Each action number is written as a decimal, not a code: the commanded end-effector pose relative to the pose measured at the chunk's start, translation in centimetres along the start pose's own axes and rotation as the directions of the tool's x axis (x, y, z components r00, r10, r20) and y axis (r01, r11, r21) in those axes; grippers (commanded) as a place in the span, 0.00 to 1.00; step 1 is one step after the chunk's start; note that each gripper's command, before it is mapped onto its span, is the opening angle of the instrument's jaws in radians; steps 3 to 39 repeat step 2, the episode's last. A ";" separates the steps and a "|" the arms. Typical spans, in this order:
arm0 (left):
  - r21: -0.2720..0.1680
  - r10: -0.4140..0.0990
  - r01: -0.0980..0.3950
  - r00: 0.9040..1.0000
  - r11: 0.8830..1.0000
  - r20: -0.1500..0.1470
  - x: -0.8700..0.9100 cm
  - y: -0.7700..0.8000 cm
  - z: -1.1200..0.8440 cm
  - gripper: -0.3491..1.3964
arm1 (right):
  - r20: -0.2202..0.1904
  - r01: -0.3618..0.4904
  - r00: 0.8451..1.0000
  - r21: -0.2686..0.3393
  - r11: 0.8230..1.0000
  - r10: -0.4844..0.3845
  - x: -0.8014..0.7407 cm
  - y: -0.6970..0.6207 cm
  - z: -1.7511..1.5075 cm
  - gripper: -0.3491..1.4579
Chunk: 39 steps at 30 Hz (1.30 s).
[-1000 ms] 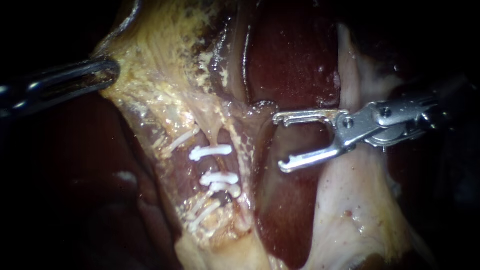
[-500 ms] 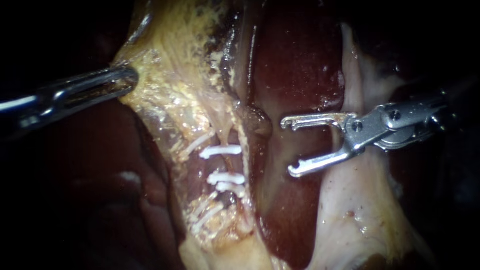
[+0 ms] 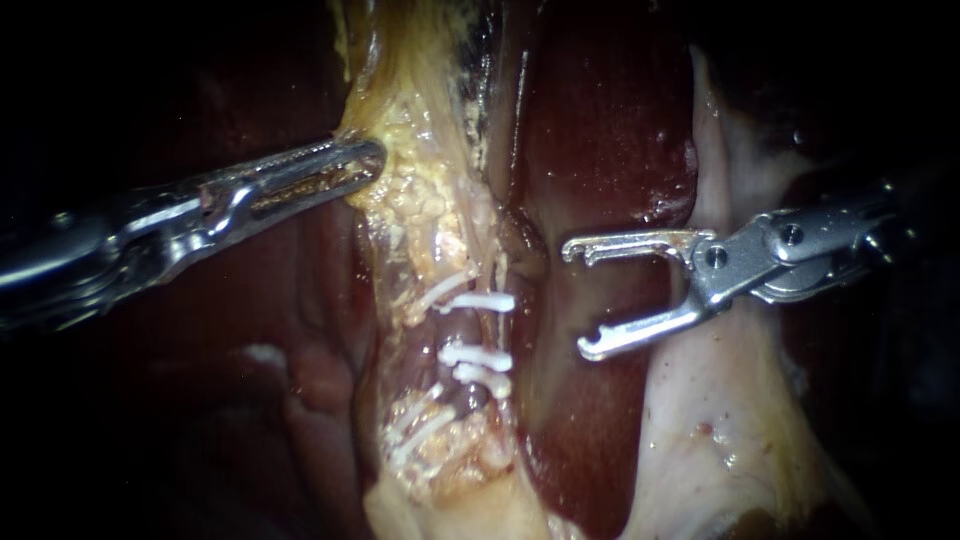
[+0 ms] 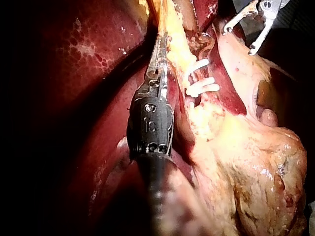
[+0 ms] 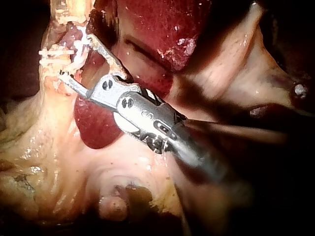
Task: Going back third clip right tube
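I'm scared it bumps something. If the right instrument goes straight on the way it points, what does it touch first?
Probably the white clips on the tube, just ahead of the right instrument; depth is unclear.

- The endoscope looked from close range onto the yellow tissue (image 3: 420,200); the left instrument (image 3: 372,160) entered from its left, the right instrument (image 3: 579,299) from its right.
- Each wrist camera looked forward along its own shaft, close to the tissue.
- All three views shared the white clips (image 3: 478,354) and the right instrument's tip.
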 end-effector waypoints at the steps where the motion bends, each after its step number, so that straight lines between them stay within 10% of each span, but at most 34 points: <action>1: 0.002 -0.001 0.001 1.000 1.000 0.000 -0.01 0.00 -0.01 0.00 | 0.000 0.006 1.000 0.000 1.000 -0.006 0.00 0.00 0.00 0.53; 39: 0.002 -0.001 0.001 1.000 1.000 0.000 -0.01 0.00 -0.01 0.00 | 0.000 0.006 1.000 0.000 1.000 -0.006 0.00 0.00 0.00 0.53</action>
